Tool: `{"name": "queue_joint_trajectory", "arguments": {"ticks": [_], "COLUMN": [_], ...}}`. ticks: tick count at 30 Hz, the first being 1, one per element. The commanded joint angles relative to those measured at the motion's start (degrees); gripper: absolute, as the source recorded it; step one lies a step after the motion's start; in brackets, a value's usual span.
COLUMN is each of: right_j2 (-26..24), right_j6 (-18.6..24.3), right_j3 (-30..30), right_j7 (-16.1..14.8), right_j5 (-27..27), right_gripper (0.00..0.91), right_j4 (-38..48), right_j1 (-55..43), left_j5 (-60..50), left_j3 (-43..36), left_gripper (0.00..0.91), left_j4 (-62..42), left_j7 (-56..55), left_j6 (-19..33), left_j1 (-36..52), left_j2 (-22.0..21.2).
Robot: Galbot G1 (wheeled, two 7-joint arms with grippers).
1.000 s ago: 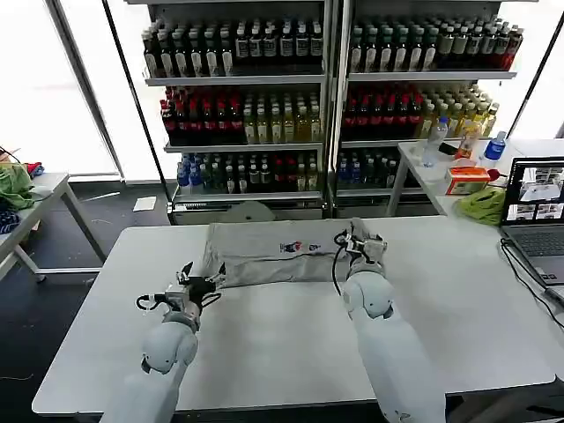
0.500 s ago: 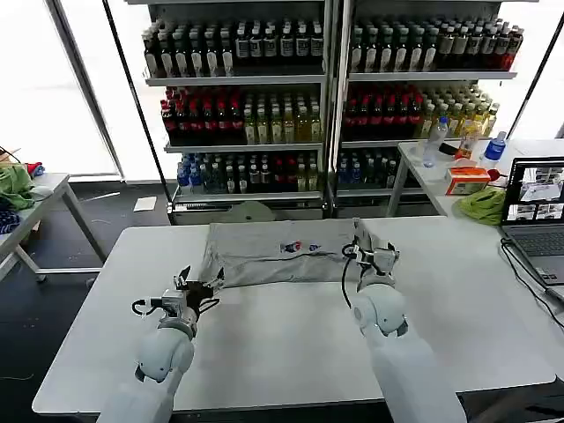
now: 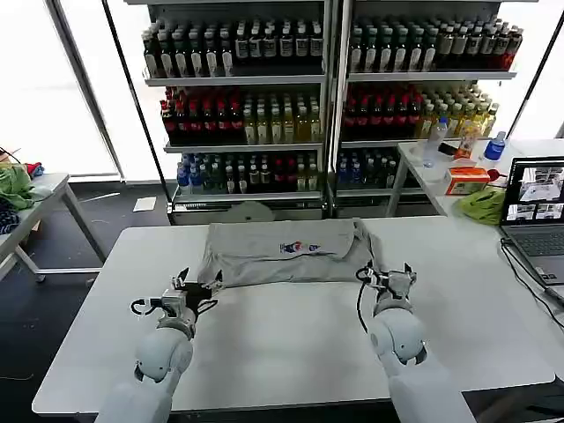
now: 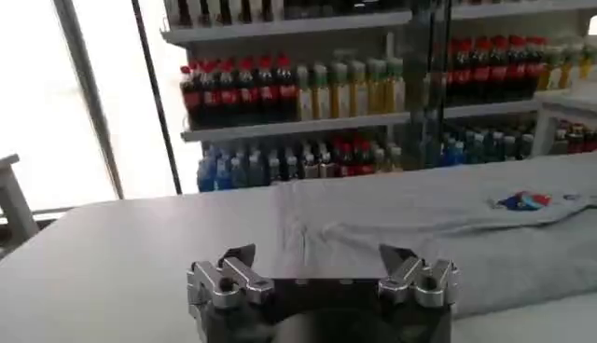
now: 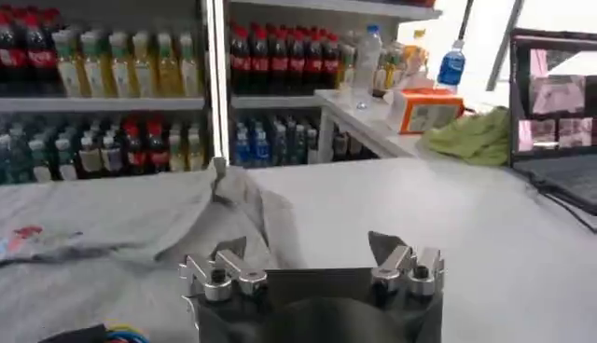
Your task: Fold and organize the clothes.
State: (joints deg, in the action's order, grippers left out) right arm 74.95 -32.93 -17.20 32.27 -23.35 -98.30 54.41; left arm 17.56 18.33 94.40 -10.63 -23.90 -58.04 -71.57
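Bare table (image 3: 291,339) lies open between both arms; the T-shirt (image 3: 282,254) covers the far middle.

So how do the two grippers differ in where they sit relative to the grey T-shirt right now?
The left gripper sits at the T-shirt's near left corner, close to the hem; the right gripper sits off the shirt's right edge, on bare table beside the bunched-up sleeve. Both point away from the robot. Both are open, empty and low over the table.
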Motion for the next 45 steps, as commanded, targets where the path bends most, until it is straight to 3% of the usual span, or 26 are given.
{"name": "queue_joint_trajectory", "arguments": {"ticks": [1, 22, 27, 28, 35, 37, 38, 39, 40, 41, 42, 45], "right_j2": [-0.6, 1.8, 2.4, 2.5, 3.2, 3.0, 3.0, 2.9, 2.9, 2.9, 2.9, 2.8], "right_j6": [-0.2, -0.3, -0.3, -0.3, -0.3, -0.3, -0.3, -0.3, -0.3, -0.3, -0.2, -0.2], "right_j3": [-0.4, 1.4, 1.3, 1.4, 1.3, 1.3, 1.4, 1.3, 1.3, 1.2, 1.2, 1.0], "right_j7": [-0.5, -1.4, -1.9, -2.0, -2.6, -2.9, -3.1, -3.2, -3.4, -3.6, -3.7, -4.5], "right_j5": [0.1, 0.0, -0.2, -0.2, -0.3, -0.3, -0.3, -0.3, -0.4, -0.6, -0.8, -1.2], "right_gripper": [0.907, 0.907, 0.856, 0.846, 0.836, 0.776, 0.645, 0.645, 0.081, 0.000, 0.000, 0.000], "right_j4": [0.3, 5.2, 6.8, 7.3, 8.6, 8.9, 9.1, 9.3, 9.4, 9.6, 9.7, 9.6], "right_j1": [1.4, -1.5, -2.1, -2.2, -2.1, -2.1, -2.0, -2.0, -2.0, -1.9, -1.8, -1.3], "left_j5": [0.0, 4.0, 4.2, 4.2, 4.1, 4.1, 4.0, 4.0, 3.9, 3.8, 3.7, 3.4], "left_j3": [-0.5, 0.5, 0.2, 0.2, 0.1, -0.1, -0.2, -0.2, -0.3, -0.3, -0.3, -0.5], "left_gripper": [0.907, 0.907, 0.756, 0.685, 0.564, 0.423, 0.302, 0.242, 0.131, 0.091, 0.040, 0.010], "left_j4": [-1.5, -3.4, -4.0, -4.1, -4.7, -4.7, -4.6, -4.5, -4.5, -4.5, -4.5, -4.3], "left_j7": [0.0, -0.7, -0.7, -0.7, -1.0, -0.9, -0.8, -0.8, -0.7, -0.8, -0.7, -0.6], "left_j6": [-0.4, -3.9, -4.2, -4.2, -4.4, -4.5, -4.7, -4.7, -4.7, -4.7, -4.7, -4.7], "left_j1": [0.4, 2.1, 2.4, 2.5, 2.5, 2.4, 2.1, 1.9, 1.8, 1.7, 1.6, 1.4], "left_j2": [0.0, 0.5, 0.5, 0.5, 0.6, 0.6, 0.6, 0.6, 0.6, 0.5, 0.5, 0.8]}}
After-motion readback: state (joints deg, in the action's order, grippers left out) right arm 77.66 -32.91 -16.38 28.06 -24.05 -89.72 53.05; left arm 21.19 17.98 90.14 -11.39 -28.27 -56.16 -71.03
